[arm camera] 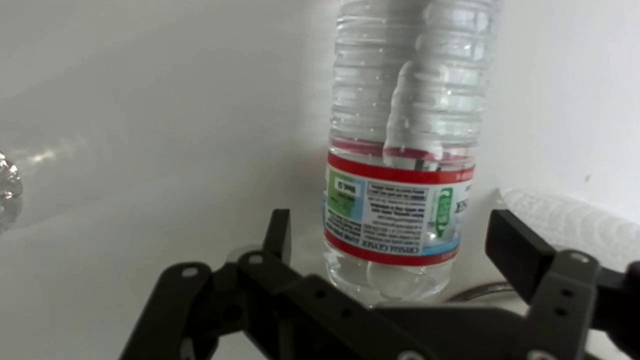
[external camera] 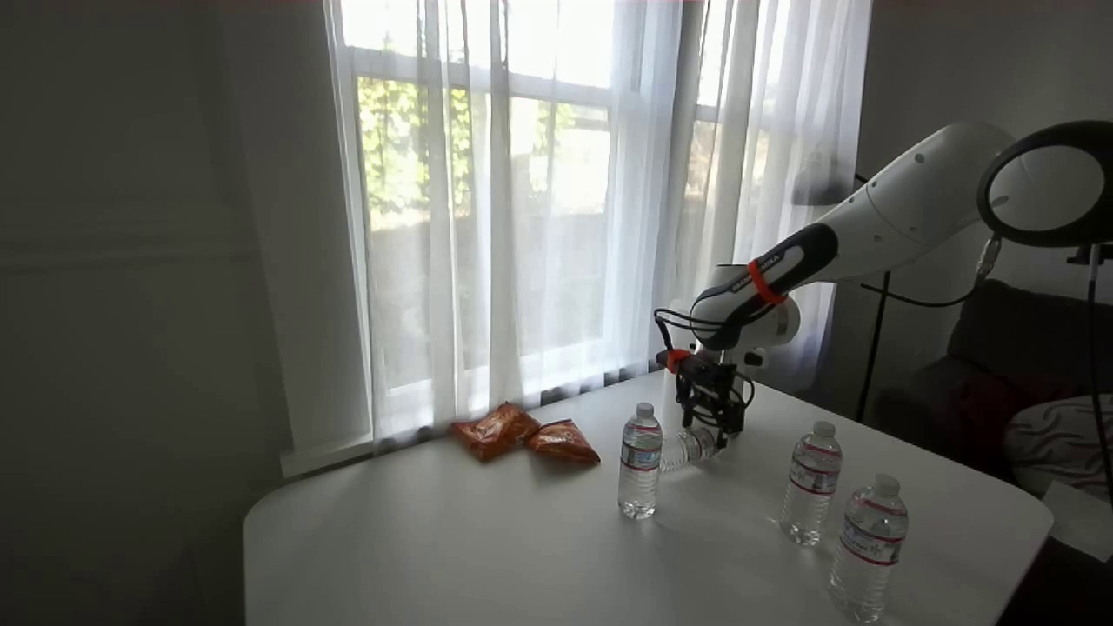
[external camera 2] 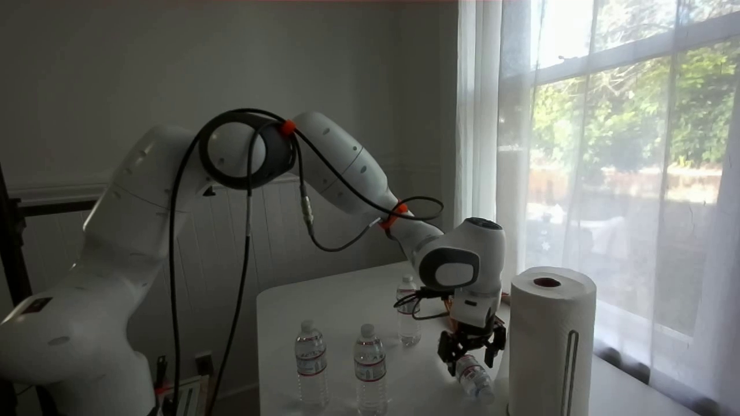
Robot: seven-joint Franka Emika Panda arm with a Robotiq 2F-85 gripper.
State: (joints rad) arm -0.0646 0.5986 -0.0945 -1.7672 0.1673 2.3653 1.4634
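A white table [external camera: 452,548] stretches beneath a white robot arm [external camera 2: 341,162]. In an exterior view, a paper towel roll [external camera 2: 552,346] stands upright at three o'clock from the gripper [external camera 2: 471,368], whose jaws are spread wide. Between its fingers [arm camera: 279,235], a water bottle [arm camera: 400,215] lies on its side on the table, with a gap to each finger; in the wrist view its ribbed end points toward twelve o'clock. Around it in an exterior view, an upright bottle [external camera: 640,461] overlaps it between eight and nine o'clock, two standing bottles [external camera: 810,487] are between three and four, and two orange bags [external camera: 497,430] lie side by side farther out at nine.
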